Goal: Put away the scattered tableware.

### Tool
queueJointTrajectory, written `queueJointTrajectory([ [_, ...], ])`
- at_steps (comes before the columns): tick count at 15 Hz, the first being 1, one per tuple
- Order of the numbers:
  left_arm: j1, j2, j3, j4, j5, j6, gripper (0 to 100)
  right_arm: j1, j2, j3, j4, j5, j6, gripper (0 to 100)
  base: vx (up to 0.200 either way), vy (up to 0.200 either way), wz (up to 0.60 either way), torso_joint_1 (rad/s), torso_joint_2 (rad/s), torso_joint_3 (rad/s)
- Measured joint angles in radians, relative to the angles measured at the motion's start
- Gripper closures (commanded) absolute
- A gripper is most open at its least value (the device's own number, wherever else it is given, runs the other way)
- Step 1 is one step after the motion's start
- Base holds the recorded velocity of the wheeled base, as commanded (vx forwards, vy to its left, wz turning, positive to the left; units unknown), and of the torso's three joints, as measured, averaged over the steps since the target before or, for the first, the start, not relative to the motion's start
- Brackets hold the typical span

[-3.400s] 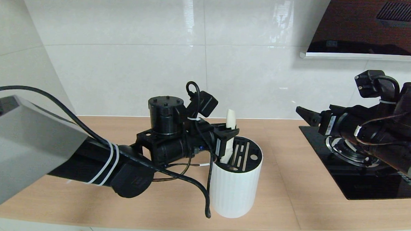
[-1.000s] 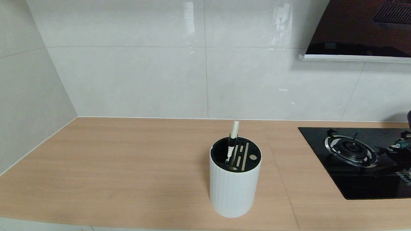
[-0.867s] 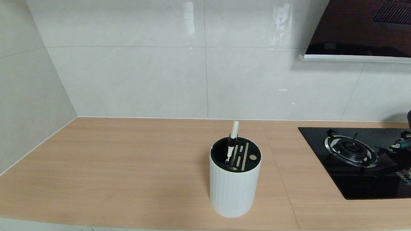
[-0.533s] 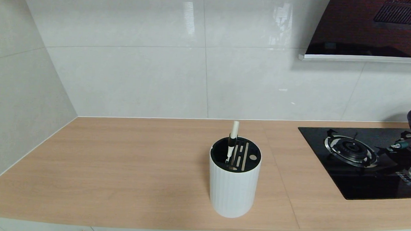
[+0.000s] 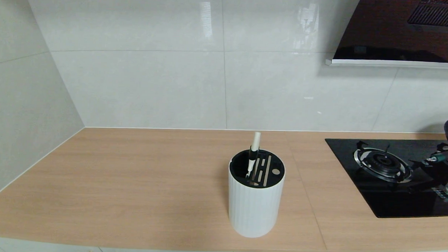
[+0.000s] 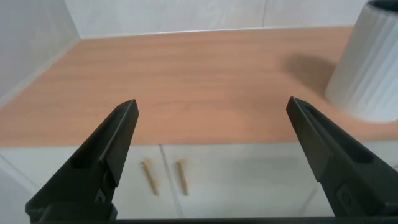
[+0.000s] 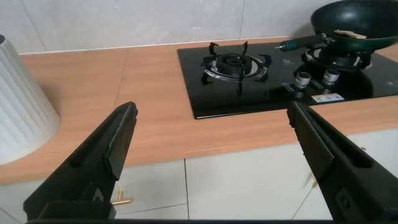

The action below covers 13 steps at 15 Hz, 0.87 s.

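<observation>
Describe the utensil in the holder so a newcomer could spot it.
On the wooden countertop, left of the black hob, stands a white ribbed holder with a black slotted top. The utensil rises from it: a white handle with a black band, the only thing sticking out.

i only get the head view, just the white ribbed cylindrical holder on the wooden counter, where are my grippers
Observer: The left gripper is open, low by the front edge of the wooden counter, facing the bare counter left of the white ribbed cylindrical holder.
Operator: and the right one
Observer: The right gripper is open too, facing the black glass hob from the counter's front edge.
Operator: anything in that pan at my frame edge
Observer: The dark round frying pan sits on the far burner with a pale flat piece lying at its rim; I cannot tell what it is.
</observation>
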Motion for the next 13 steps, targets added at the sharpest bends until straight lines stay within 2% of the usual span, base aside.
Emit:
queueJointTrajectory([
  [3, 0.000, 0.000, 0.000, 0.000, 0.000, 0.000, 0, 0.000, 0.000, 0.002, 0.004, 0.014, 0.096, 0, 0.000, 0.000, 0.00, 0.000, 0.00, 0.000],
  [5, 0.000, 0.000, 0.000, -0.001, 0.000, 0.000, 0, 0.000, 0.000, 0.002, 0.040, 0.104, 0.075, 0, 0.000, 0.000, 0.00, 0.000, 0.00, 0.000],
  [7, 0.000, 0.000, 0.000, -0.001, 0.000, 0.000, 0, 0.000, 0.000, 0.002, 0.048, 0.134, 0.005, 0, 0.000, 0.000, 0.00, 0.000, 0.00, 0.000],
  [13, 0.000, 0.000, 0.000, -0.001, 0.000, 0.000, 0, 0.000, 0.000, 0.002, 0.051, 0.153, 0.034, 0, 0.000, 0.000, 0.00, 0.000, 0.00, 0.000],
])
